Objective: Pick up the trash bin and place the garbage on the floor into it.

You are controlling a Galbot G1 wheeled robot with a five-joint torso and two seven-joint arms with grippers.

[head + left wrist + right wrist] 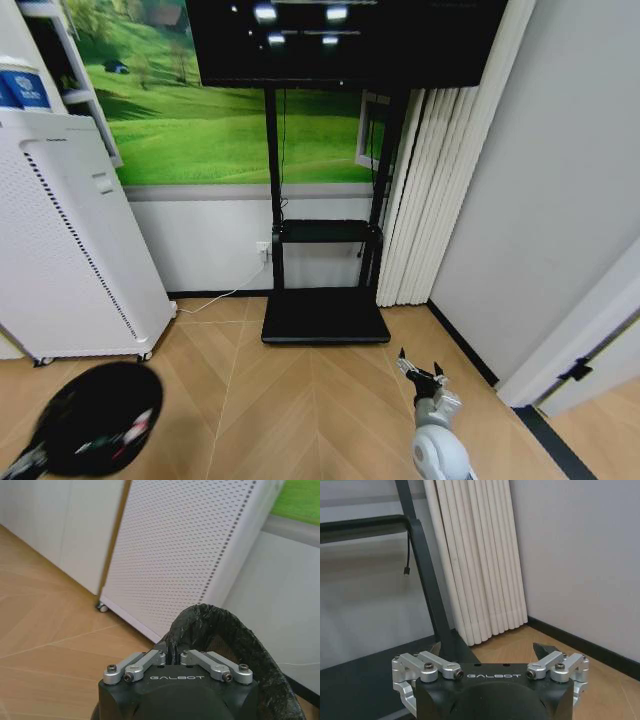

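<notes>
Trash bin [95,420] held off floor [300,410] at lower left of head view, tilted, mouth toward camera, red-white garbage [135,428] visible inside. Left gripper [172,656] clamped tight on bin's black bagged rim, jaws nearly together. White perforated cabinet [185,550] on casters just behind bin. Right gripper [420,377] hung low at right over parquet, jaws wide apart, nothing held, near black TV stand [325,315] base.
</notes>
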